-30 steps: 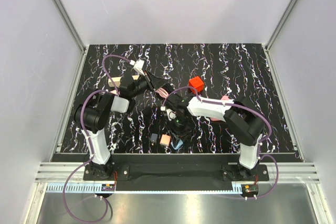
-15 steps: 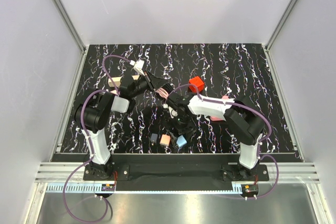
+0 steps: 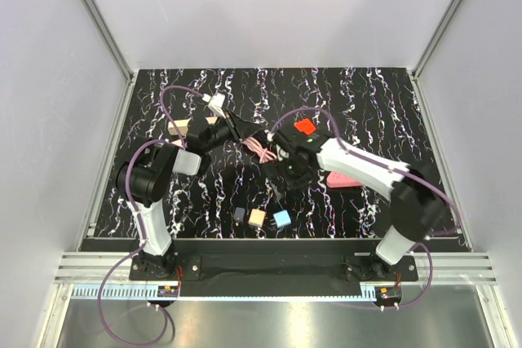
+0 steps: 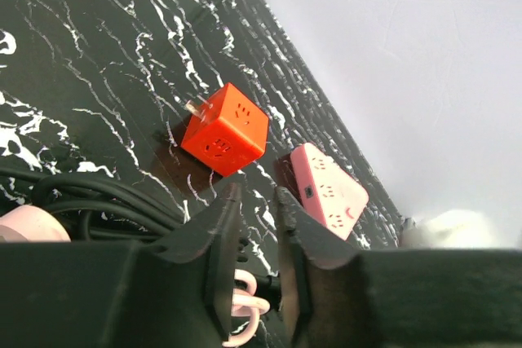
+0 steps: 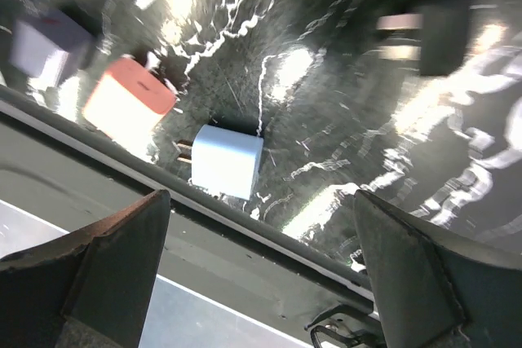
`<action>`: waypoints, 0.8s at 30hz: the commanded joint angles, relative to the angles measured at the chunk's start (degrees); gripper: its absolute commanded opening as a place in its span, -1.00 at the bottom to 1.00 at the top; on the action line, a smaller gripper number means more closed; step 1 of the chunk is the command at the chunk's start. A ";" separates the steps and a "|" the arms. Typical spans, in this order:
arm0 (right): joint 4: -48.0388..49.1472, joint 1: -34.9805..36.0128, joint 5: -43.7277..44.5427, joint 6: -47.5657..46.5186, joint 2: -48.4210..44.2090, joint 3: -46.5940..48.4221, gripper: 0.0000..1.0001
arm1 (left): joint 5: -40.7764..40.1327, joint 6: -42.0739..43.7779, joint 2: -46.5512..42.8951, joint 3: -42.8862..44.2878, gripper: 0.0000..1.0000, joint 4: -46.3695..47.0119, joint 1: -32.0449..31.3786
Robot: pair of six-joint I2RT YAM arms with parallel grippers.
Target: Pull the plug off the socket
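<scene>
Socket (image 3: 177, 128) lies left-right; left jaws pinch pink cord (image 3: 259, 149), right jaws spread.

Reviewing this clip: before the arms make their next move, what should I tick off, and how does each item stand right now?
1. Right gripper open, nothing between its fingers: ok.
2. Light blue plug lying loose with its prongs bare: ok.
3. Left gripper grip: its jaws stand narrow over a pink cord, but whether the cord is clamped: cannot tell.
4. Socket free of plugs: only one end shows in the top view: cannot tell.
5. Room around the right gripper: the red cube and pink block sit close by, so probably not ok for a wide sweep.
</scene>
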 commanded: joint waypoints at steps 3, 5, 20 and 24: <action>-0.83 -1.83 10.88 6.99 -9.99 0.05 0.99 | -4.95 13.18 -8.38 1.18 -0.30 -13.44 -4.62; 0.23 -2.19 13.09 9.96 -12.45 -2.23 1.00 | -9.59 17.69 -13.20 1.63 -0.14 -20.75 -7.44; 26.67 -3.24 20.57 25.44 -30.91 -28.24 0.99 | -19.20 19.57 -54.96 -22.78 0.98 -50.38 -8.77; 34.57 -3.15 20.41 28.70 -36.44 -36.14 1.00 | -17.62 15.17 -66.30 -28.07 0.98 -52.77 -8.77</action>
